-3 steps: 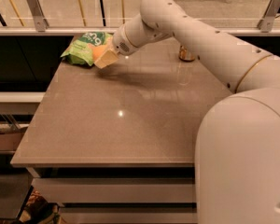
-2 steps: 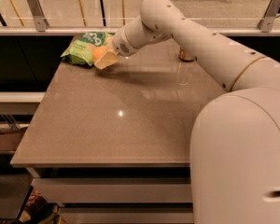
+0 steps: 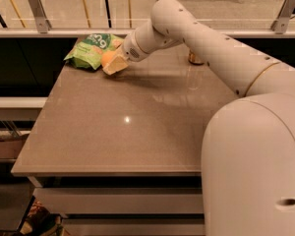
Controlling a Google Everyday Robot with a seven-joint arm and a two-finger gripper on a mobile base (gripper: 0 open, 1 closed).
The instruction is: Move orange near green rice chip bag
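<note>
The green rice chip bag (image 3: 92, 49) lies crinkled at the table's far left corner. The orange (image 3: 107, 59) sits right beside the bag's right edge, partly covered by my gripper (image 3: 113, 65). The gripper reaches in from the right, low over the table, and its cream fingers (image 3: 117, 65) are opening beside the orange. I cannot tell whether the orange rests on the table or hangs just above it.
A bronze-gold drink can (image 3: 194, 58) stands at the far edge behind my arm. The grey table (image 3: 128, 132) ends in a glass rail at the back and drops off at left and front. My arm's large white body (image 3: 255, 166) fills the right foreground.
The gripper and the orange stay next to the bag, with hardly any movement. My arm's near body has shifted slightly left in view.
</note>
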